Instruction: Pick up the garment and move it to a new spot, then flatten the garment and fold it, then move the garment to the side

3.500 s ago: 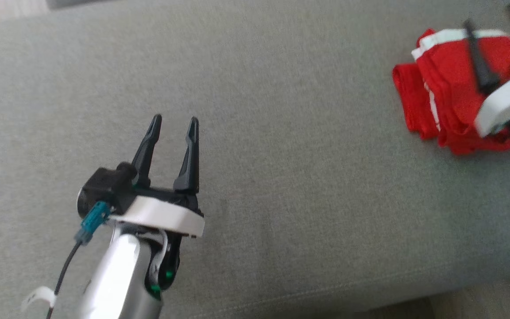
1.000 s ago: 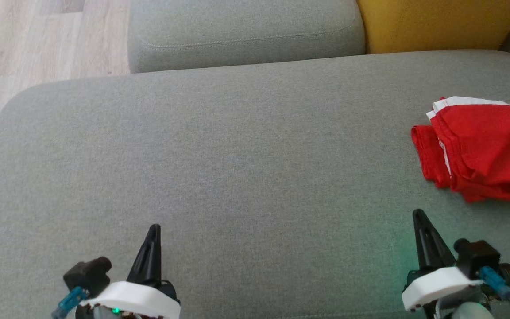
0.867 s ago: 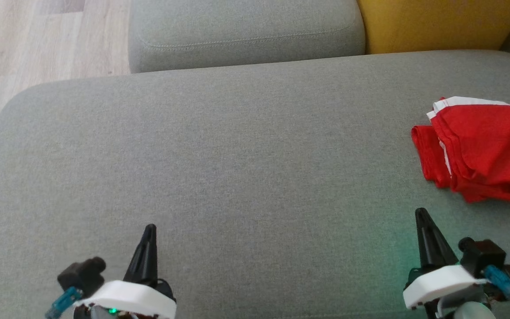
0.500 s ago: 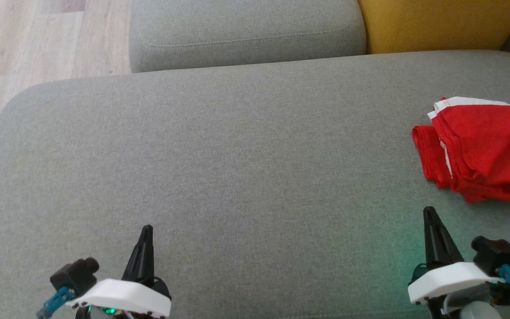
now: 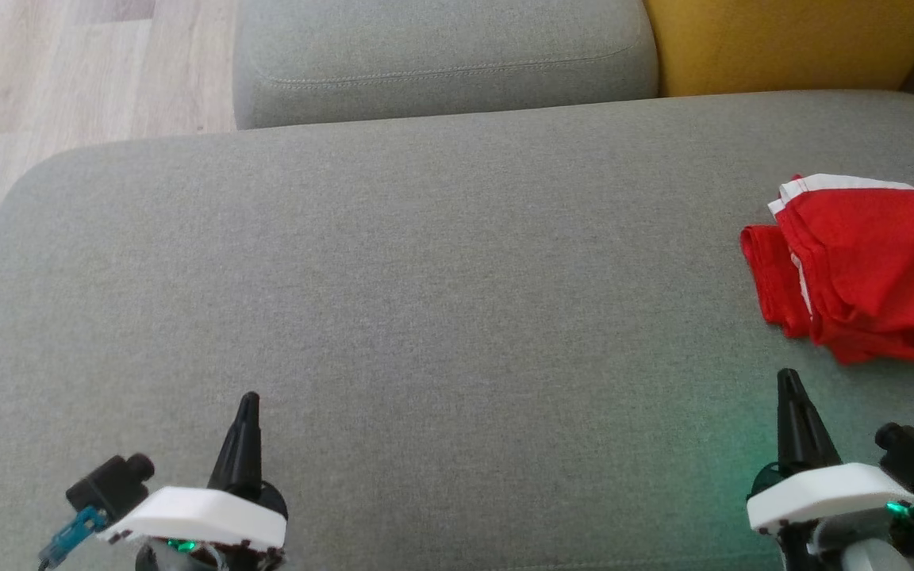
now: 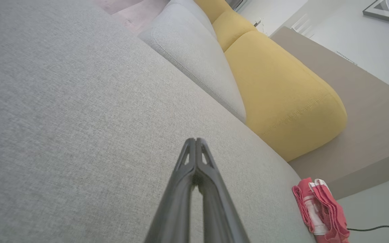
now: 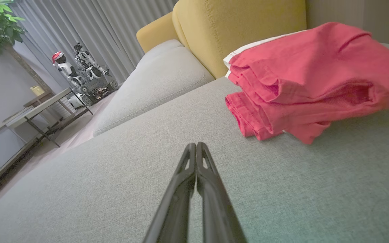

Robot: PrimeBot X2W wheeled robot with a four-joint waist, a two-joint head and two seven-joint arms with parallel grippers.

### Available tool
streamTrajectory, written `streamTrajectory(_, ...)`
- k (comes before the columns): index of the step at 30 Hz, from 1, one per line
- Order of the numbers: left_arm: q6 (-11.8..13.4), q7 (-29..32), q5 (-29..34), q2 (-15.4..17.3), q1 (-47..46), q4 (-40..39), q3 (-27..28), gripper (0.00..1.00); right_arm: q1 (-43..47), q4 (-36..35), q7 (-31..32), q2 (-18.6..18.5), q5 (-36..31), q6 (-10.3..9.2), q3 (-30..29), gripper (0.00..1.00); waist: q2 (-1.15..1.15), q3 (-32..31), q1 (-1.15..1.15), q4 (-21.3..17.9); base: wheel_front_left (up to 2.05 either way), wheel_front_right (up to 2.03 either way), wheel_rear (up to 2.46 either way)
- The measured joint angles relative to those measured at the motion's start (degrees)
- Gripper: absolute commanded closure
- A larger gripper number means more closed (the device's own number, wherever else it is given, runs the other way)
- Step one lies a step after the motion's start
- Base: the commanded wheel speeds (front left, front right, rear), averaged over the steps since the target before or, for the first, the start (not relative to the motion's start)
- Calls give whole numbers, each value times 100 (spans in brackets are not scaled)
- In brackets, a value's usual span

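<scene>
Since the garment point(image 5: 862, 270) lies folded on the sofa point(image 5: 425, 277), near the yellow cushion point(image 5: 782, 40), the job looks done. Left gripper point(image 5: 248, 403) and right gripper point(image 5: 787, 382), farther from that cushion, are pinched together, empty. Next, just rest.

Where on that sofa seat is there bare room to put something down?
The grey seat is bare from its left end to the red garment, between the back cushion and the shut left gripper and right gripper. Only the right end, under the garment, is taken.
</scene>
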Motion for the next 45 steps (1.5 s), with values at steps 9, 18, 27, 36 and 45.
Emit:
streamTrajectory(9, -45, 152, -485, 11, -7, 15, 159, 100, -12, -27, 119, 0, 684, 0, -43, 100, 0, 2, 0, 10, 0, 0, 0)
streamTrajectory(18, -73, 303, -966, 13, -60, 37, 227, 100, -37, -59, 297, 0, 1373, 0, -96, 100, 0, 4, 0, 21, 0, 0, 0)
streamTrajectory(27, -116, 445, -1441, 18, -137, 76, 366, 100, -132, -98, 442, 1, 2060, 0, -174, 100, 0, 6, 0, 31, 0, 0, 0)
streamTrajectory(36, -160, 566, -1919, 19, -220, 105, 533, 100, -133, -116, 570, 1, 2744, 0, -215, 100, 0, 8, 0, 41, 0, 0, 0)
streamTrajectory(45, -223, 725, -2392, 19, -243, 120, 621, 100, -140, -148, 724, 1, 3437, -1, -264, 100, 0, 10, 0, 52, 0, 0, 0)
